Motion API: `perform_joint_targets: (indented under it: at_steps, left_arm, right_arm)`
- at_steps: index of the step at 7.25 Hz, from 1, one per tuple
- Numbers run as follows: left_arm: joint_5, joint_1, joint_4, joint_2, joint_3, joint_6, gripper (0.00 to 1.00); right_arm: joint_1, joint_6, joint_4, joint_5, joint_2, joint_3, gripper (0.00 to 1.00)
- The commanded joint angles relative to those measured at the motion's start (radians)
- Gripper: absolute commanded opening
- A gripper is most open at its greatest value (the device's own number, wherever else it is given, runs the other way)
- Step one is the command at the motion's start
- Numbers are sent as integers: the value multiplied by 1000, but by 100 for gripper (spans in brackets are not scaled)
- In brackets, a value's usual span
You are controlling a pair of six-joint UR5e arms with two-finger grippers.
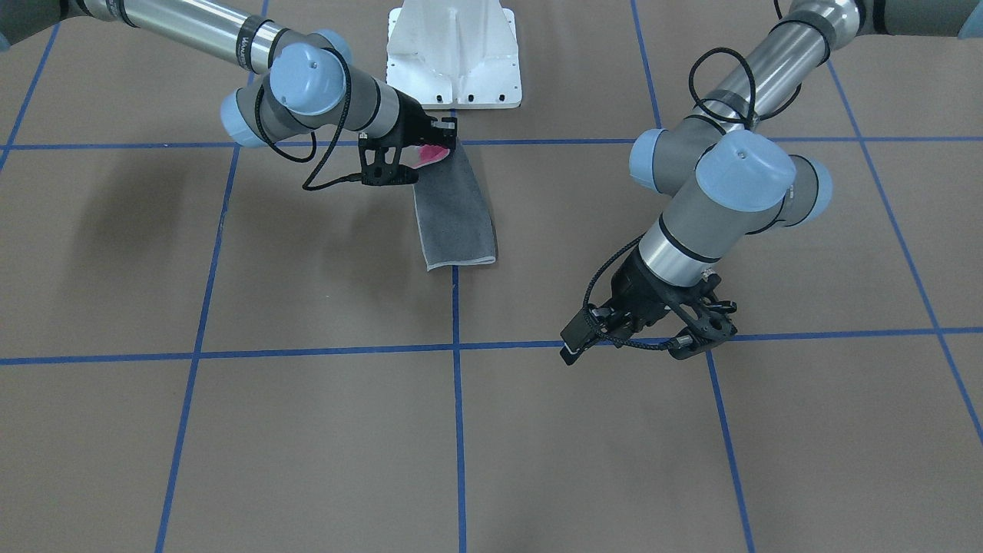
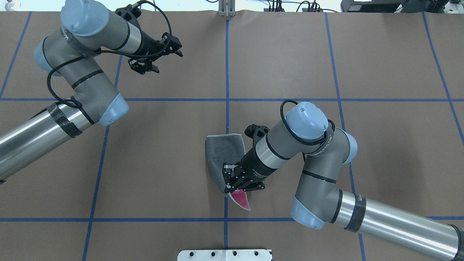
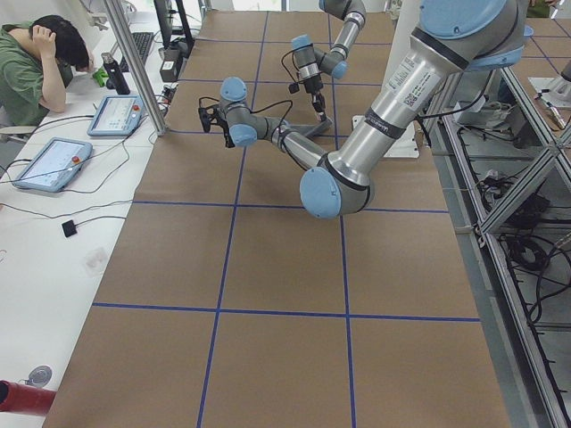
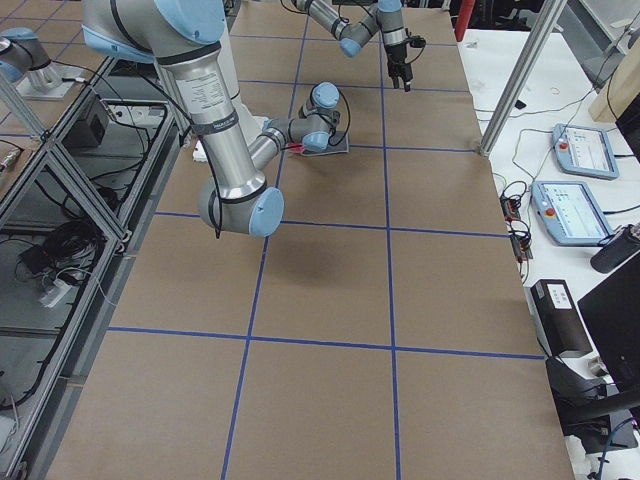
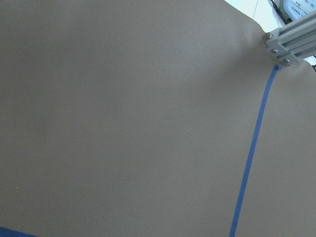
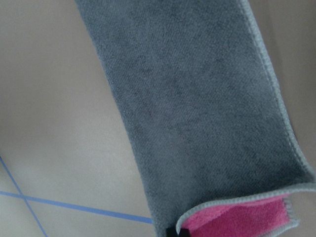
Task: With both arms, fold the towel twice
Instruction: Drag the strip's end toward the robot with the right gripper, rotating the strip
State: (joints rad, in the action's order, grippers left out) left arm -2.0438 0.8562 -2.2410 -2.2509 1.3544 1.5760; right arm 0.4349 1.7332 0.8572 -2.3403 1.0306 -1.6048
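Note:
The towel [image 2: 222, 156] lies near the table's middle as a narrow folded strip, dark grey face up, with a light stitched border. My right gripper [image 2: 232, 188] is shut on the strip's end nearest the robot and holds that end lifted, so a curl of the pink face [image 2: 241, 199] shows. The front-facing view shows the same grip [image 1: 436, 150] above the grey strip [image 1: 455, 215]. In the right wrist view the grey cloth [image 6: 197, 108] fills the frame, with pink at the bottom. My left gripper [image 2: 168, 61] hangs open over bare table at the far left, apart from the towel.
The white pedestal base [image 1: 453, 61] stands close behind the lifted towel end. Blue tape lines [image 2: 227, 72] grid the brown table cover. An aluminium post [image 5: 292, 38] stands at the far edge. A person [image 3: 31, 71] sits at a side desk with tablets.

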Motion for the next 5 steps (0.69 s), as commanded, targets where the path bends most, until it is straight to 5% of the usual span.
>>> perform_joint_targets:
  at_steps: [1,5]
  left_arm:
    - [1,0,1,1,3,1,99]
    - [4,-8,1,1,3,1,99]
  right_arm:
    - [-13,12,-7,1,0,-3,99]
    - [68,9,-3,-49,16,-55,100]
